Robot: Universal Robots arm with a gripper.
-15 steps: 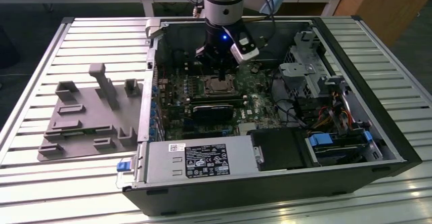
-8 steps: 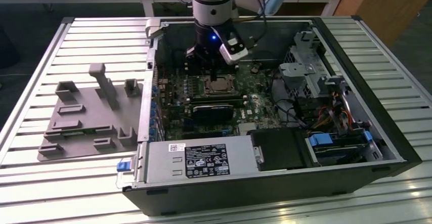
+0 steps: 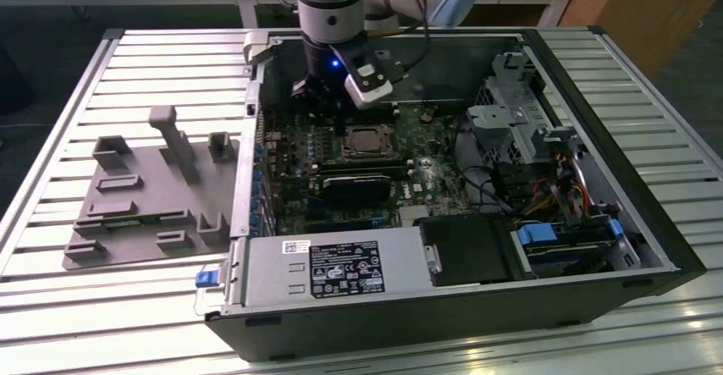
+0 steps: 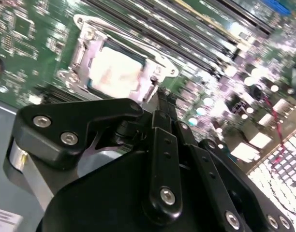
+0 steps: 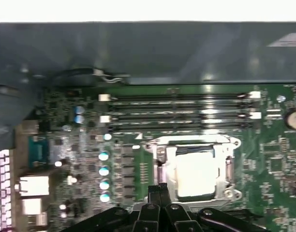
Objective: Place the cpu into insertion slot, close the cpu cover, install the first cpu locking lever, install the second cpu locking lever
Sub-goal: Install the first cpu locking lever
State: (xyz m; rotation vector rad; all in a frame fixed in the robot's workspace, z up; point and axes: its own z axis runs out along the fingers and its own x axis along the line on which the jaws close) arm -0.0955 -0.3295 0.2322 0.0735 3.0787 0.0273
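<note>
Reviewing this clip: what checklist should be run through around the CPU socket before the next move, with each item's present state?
1. cpu lying flat inside the frame: ok.
2. cpu cover down over the chip's edges: ok.
3. gripper shut, its tips at the cover's edge: ok.
4. Locking levers latched: cannot tell.
5. Gripper tips touching a lever: cannot tell.
</note>
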